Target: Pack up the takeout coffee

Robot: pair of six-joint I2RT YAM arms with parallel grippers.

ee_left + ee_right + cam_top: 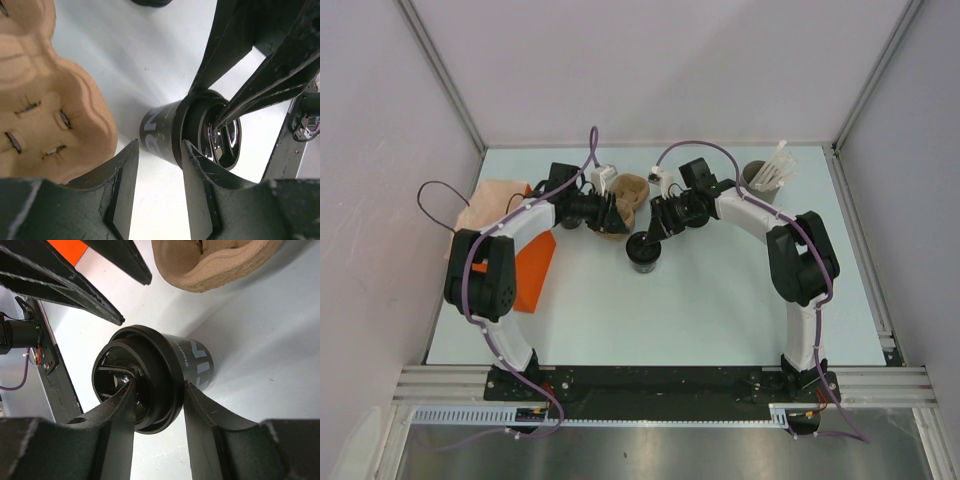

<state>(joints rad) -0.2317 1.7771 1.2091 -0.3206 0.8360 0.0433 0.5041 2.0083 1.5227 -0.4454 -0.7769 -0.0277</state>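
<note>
Two wrist views agree – right hand (159, 385) pinches rim of takeout coffee (196, 360); left hand (160, 150) part-open, empty – overhead hides grip.

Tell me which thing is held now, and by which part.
The right gripper holds the takeout coffee by its lid rim, one finger inside, one outside. The left gripper holds nothing.

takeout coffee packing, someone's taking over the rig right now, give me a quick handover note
Right claw: shut on the takeout coffee, pinching its rim with one finger inside and one outside.
Left claw: open and empty, pointed at the takeout coffee, beside the pulp carrier.
Orange bag: lies far left, partly under the left arm.
Done: takeout coffee grasped.
To do: it is in neither the pulp carrier nor the orange bag yet.
</note>
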